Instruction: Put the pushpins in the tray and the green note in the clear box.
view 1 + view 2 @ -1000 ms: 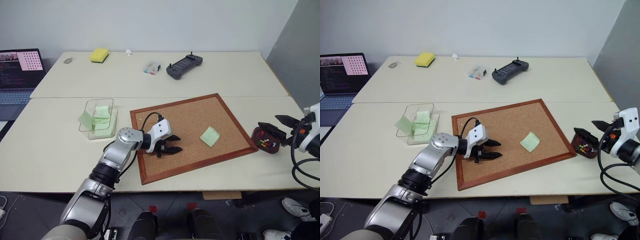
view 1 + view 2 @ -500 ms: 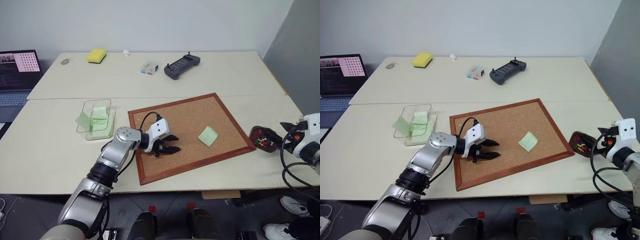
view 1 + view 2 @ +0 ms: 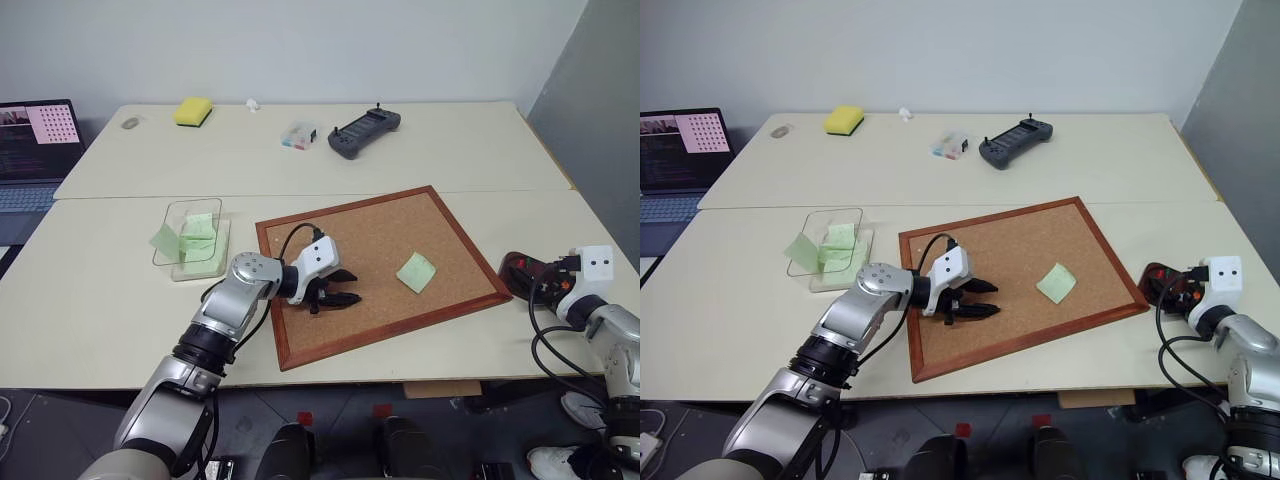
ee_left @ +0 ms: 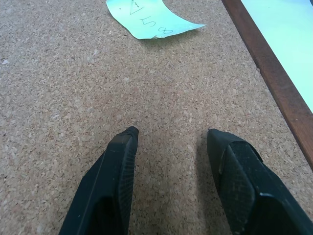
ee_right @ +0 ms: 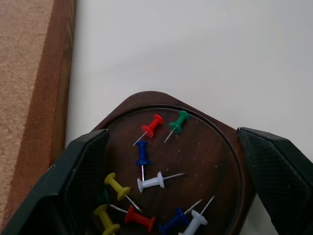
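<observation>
Red and green pushpins (image 5: 166, 125) are lying in the tray (image 5: 222, 161), the right tool (image 5: 171, 166) spread wide around it; the left tool (image 4: 171, 139), fingers apart, is hovering over the corkboard (image 3: 370, 235) near the green note (image 3: 418, 272).

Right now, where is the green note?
The green note lies flat on the corkboard, toward its right side, apart from the open left pincer and well short of the clear box.

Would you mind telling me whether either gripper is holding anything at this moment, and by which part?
Nothing is held. The left gripper is open over bare corkboard, short of the green note. The right gripper is open either side of the tray of pushpins.
</observation>
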`<action>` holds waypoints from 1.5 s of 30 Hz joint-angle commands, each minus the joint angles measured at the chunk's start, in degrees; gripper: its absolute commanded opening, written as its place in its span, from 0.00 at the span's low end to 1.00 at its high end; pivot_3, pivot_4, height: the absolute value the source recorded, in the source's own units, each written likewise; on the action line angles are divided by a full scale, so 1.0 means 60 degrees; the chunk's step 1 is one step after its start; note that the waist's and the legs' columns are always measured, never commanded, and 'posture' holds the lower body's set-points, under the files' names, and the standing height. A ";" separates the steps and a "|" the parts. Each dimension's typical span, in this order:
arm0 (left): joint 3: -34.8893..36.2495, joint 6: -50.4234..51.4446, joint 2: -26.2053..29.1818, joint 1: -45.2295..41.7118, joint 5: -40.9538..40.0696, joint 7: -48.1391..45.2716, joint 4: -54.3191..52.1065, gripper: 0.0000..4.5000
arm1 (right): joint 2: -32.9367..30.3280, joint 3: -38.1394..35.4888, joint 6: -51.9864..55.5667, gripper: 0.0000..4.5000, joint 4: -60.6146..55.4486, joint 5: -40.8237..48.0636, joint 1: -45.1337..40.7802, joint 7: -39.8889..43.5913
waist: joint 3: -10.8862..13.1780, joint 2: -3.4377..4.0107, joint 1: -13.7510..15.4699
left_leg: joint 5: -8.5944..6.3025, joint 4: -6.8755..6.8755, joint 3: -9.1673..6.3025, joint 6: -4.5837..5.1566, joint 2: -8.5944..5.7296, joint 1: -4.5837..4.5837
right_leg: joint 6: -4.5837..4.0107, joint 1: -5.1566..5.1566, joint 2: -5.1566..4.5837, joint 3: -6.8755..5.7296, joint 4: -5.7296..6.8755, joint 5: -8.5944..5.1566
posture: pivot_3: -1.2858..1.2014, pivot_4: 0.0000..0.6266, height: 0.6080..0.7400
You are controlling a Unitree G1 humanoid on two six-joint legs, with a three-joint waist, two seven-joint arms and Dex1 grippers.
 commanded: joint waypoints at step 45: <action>-0.0072 -0.0160 -0.0116 0.0151 0.0063 0.0044 0.0001 0.53 | -0.3726 0.1463 -0.7936 0.99 0.0742 -0.6096 0.1581 -0.1511 | -0.0002 0.0004 0.0028 | 0.0000 0.0002 0.0013 -0.0001 -0.0008 -0.0001 | 0.0002 0.0001 -0.0006 0.0008 -0.0004 -0.0001 | 0.52 0.24 1.00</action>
